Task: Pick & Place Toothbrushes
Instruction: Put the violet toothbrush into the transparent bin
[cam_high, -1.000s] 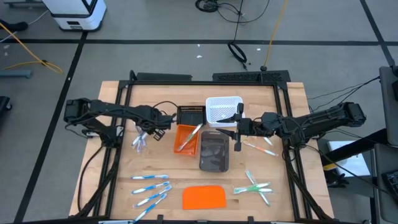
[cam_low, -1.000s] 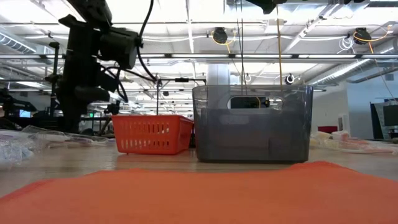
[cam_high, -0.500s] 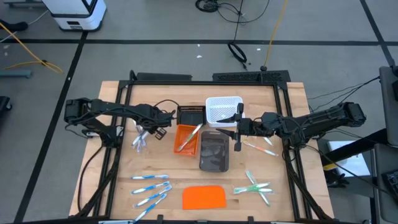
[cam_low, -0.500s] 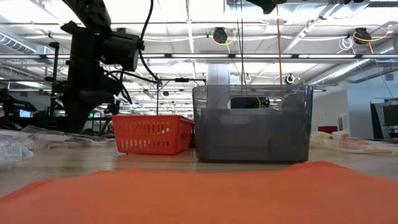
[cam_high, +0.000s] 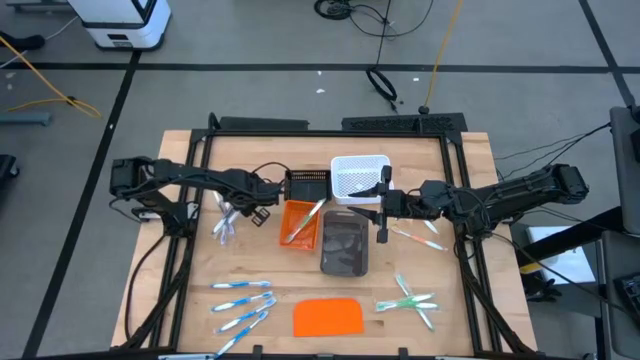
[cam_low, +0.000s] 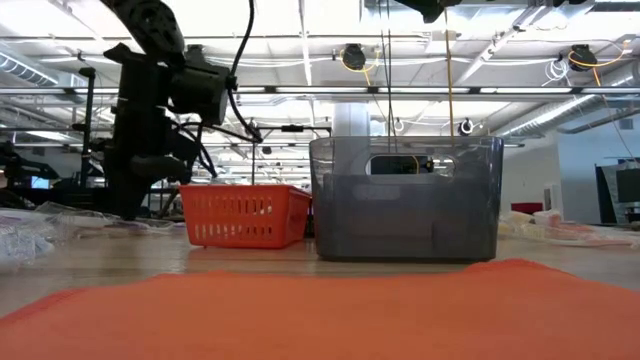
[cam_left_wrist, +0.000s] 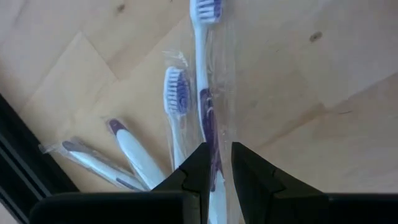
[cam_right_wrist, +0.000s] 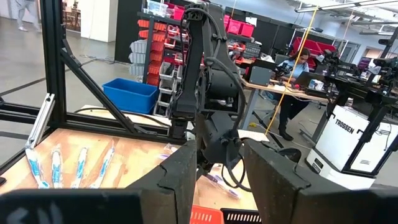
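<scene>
Right now your left gripper (cam_left_wrist: 216, 163) is coming down with parted fingers over a wrapped purple-and-white toothbrush (cam_left_wrist: 206, 81) in the pale grey group (cam_high: 225, 222) on the left of the table (cam_high: 470, 300). My read is that reaching down to grasp the brush is the step in hand: make the pinch firm, since the slick wrapper could let the brush swing or slip, and lift clear of the brushes lying just beside it before you travel.

Working outward from the front edge, an orange slab (cam_high: 328, 317) lies flat, with blue toothbrushes (cam_high: 243, 303) to its left and green ones (cam_high: 410, 300) to its right. Next comes the grey bin (cam_high: 344, 246); I can't tell whether anything is in it. Beside it, the orange basket (cam_high: 301, 222) holds one toothbrush propped against its wall. Farther back sit a black tray (cam_high: 307, 184) and a white basket (cam_high: 359, 177), contents unclear. Your right gripper (cam_high: 382, 212) waits above the grey bin's far right corner with fingers parted, pink toothbrushes (cam_high: 417, 236) near it.
</scene>
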